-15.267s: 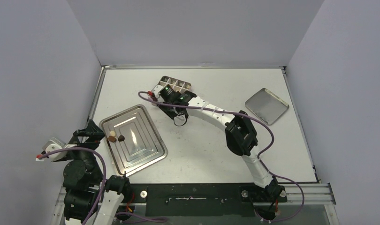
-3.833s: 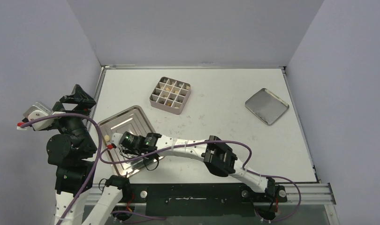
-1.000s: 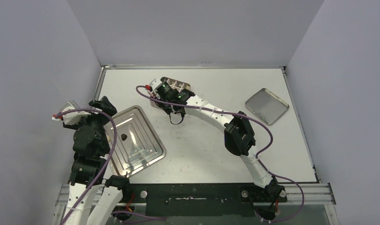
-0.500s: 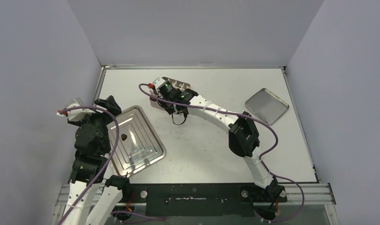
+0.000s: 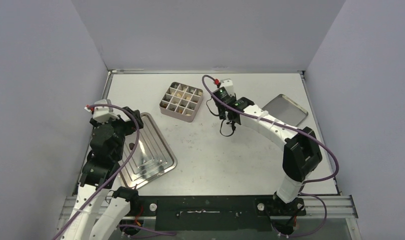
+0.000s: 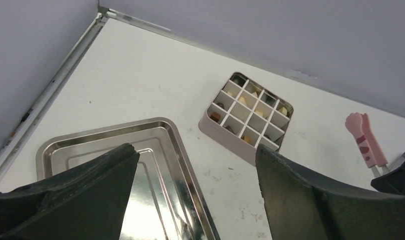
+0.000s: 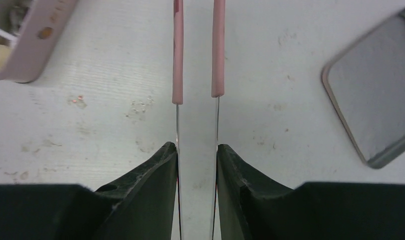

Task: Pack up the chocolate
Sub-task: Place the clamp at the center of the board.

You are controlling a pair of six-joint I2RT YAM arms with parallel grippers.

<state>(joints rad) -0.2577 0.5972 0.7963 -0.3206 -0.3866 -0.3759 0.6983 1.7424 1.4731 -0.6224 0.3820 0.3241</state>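
Observation:
Chocolate pieces (image 5: 179, 100), tan, cream and dark, sit in cells of the square gridded tin (image 5: 190, 116); they also show in the left wrist view (image 6: 243, 100). My right gripper (image 5: 223, 106) hangs over the table right of the tin, shut on pink-tipped tongs (image 7: 177, 60). The tongs' arms stand apart with nothing between them (image 7: 197, 147). My left gripper (image 5: 133, 120) is open and empty above the silver stepped tray (image 5: 155, 165). A dark chocolate piece shows on the visible part of the tray (image 6: 155, 131).
The tin's lid (image 5: 284, 113) lies upside down at the right, also in the right wrist view (image 7: 375, 105). The tin's corner (image 7: 35, 40) lies at the upper left of the right wrist view. Walls close the table on three sides.
My right gripper has swung from over the tin to its right, still holding the tongs. My left arm has moved in over the tray. The dark piece on the tray still shows.

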